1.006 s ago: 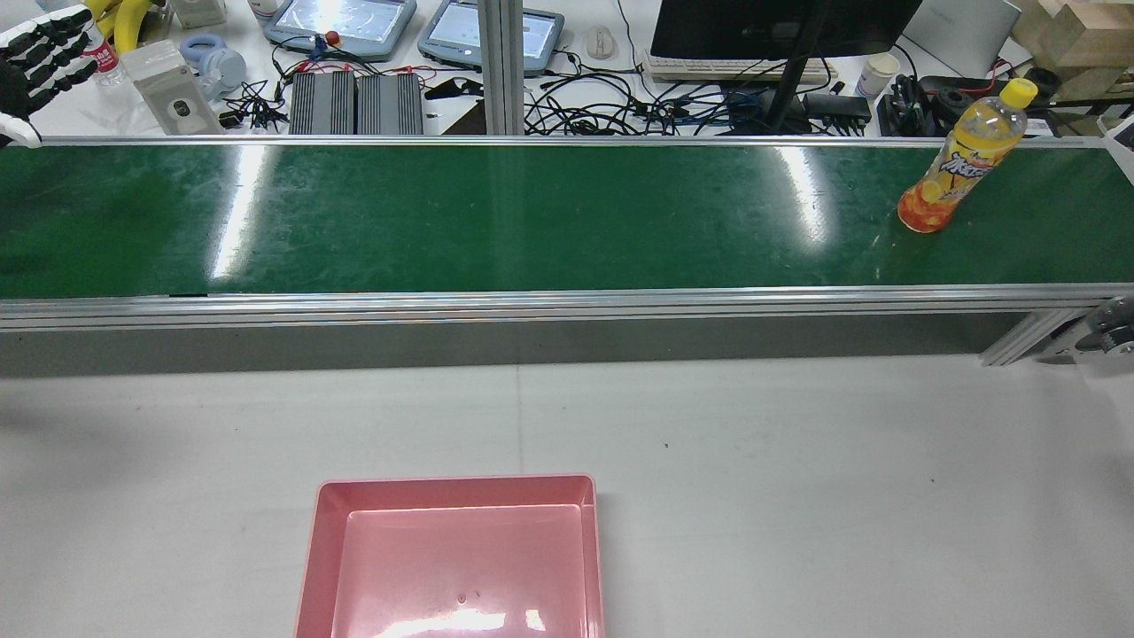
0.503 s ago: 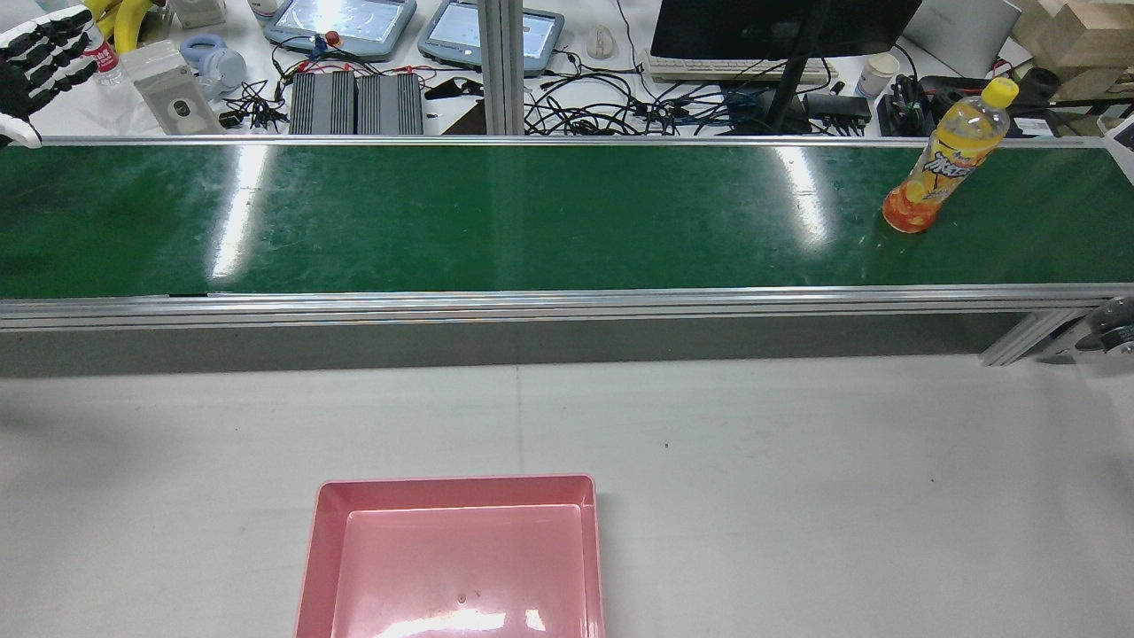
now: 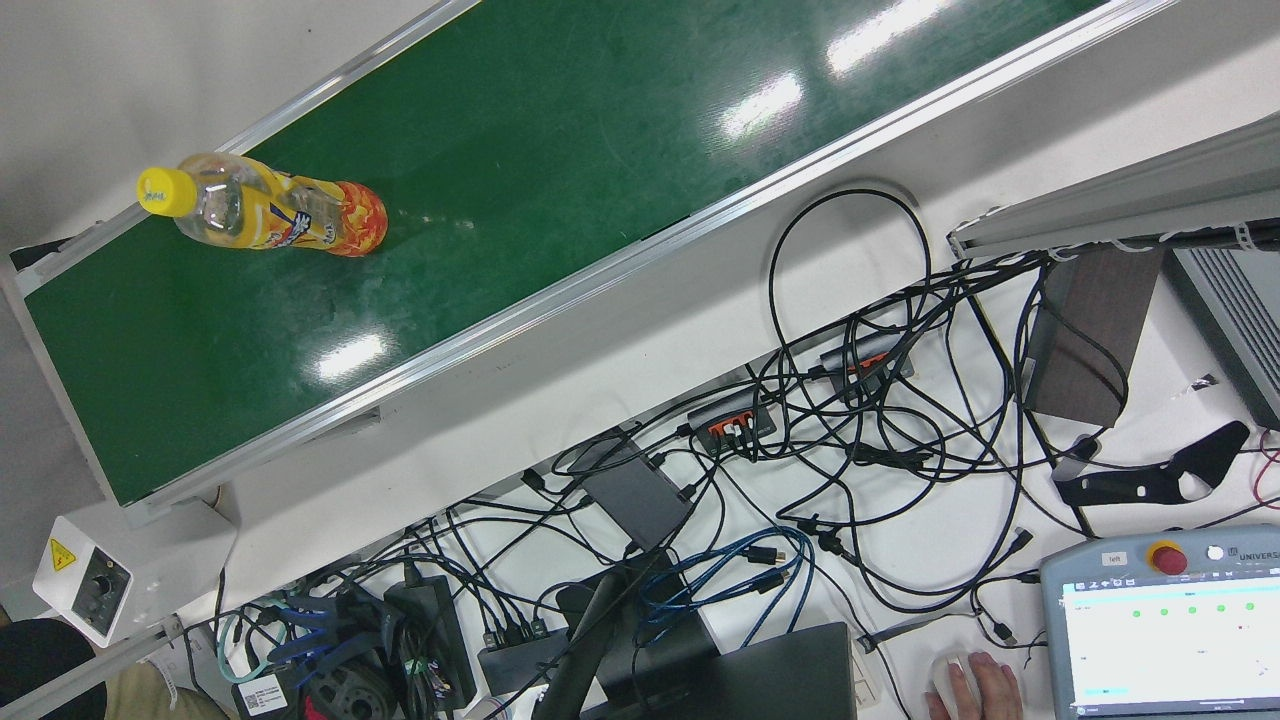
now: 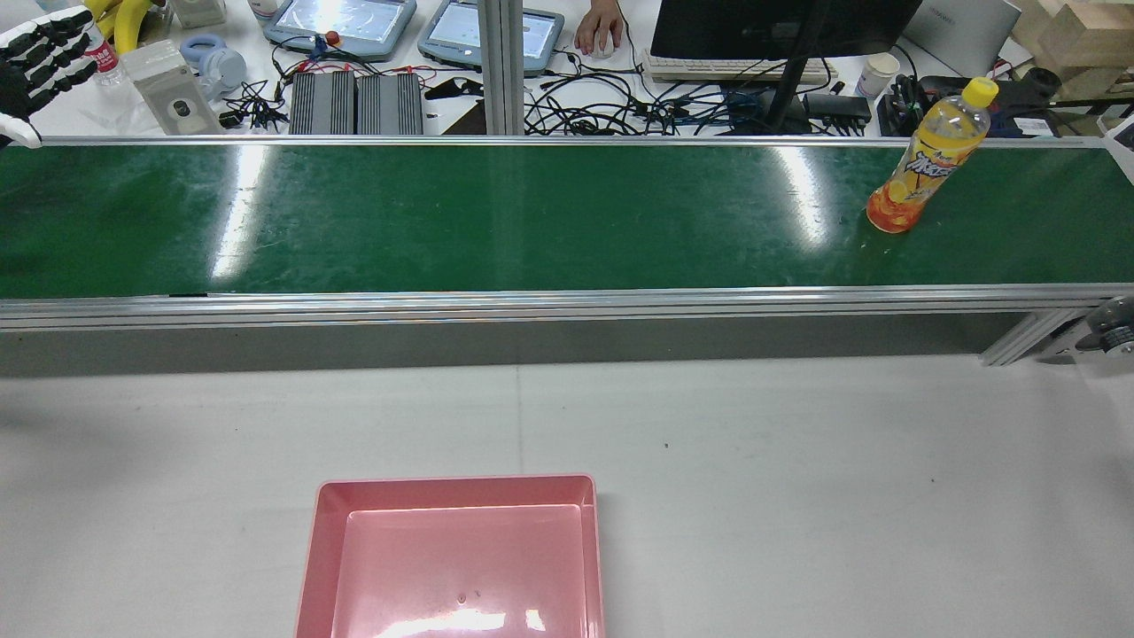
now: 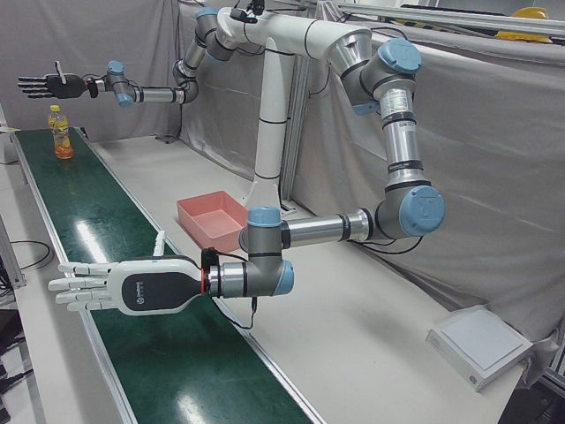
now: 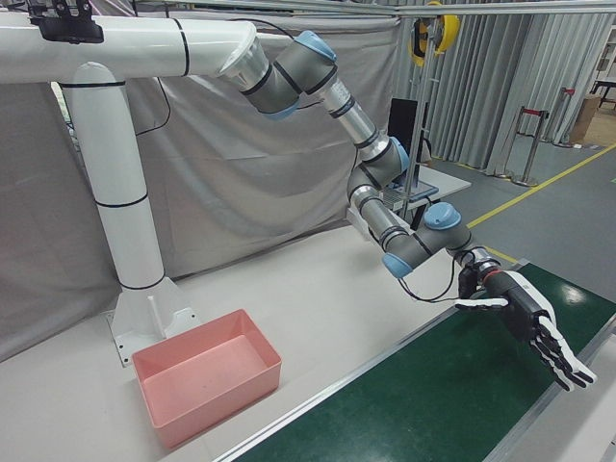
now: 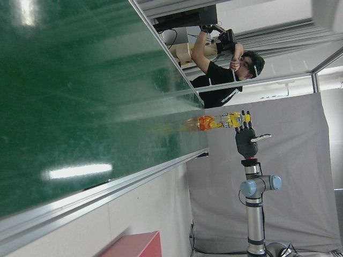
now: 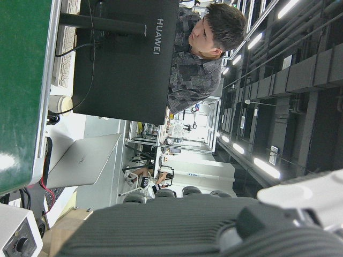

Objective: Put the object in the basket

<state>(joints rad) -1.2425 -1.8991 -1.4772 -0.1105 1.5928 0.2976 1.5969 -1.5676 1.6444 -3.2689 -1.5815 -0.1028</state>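
**A:** Status at that frame?

**B:** Pre-grasp, nothing picked. The bottle (image 4: 926,159) stood upright on the green belt (image 4: 532,221), towards its right end. The pink basket (image 4: 452,558) sat on the bench (image 4: 797,487) on the near side, well apart from the bottle, with nothing in it.

**A:** Your fingers?

**B:** Both sets were spread wide and held nothing. My right hand (image 5: 44,86) hung to the right of the bottle (image 5: 60,132), clear of it with no contact. My left hand (image 5: 115,287) was flat over the belt's left end, far from the bottle.

**A:** So which hand takes it?

**B:** My call was the right one, since it was the nearer. It needed to drop to body height, come in from the side and close around the middle of the bottle, below the yellow cap.

**A:** Risks?

**B:** It was tall and narrow, so a knock on the cap would probably tip it. If the belt was running, I had to lead the grasp. After that came a long carry left and near to the basket, with a low release.
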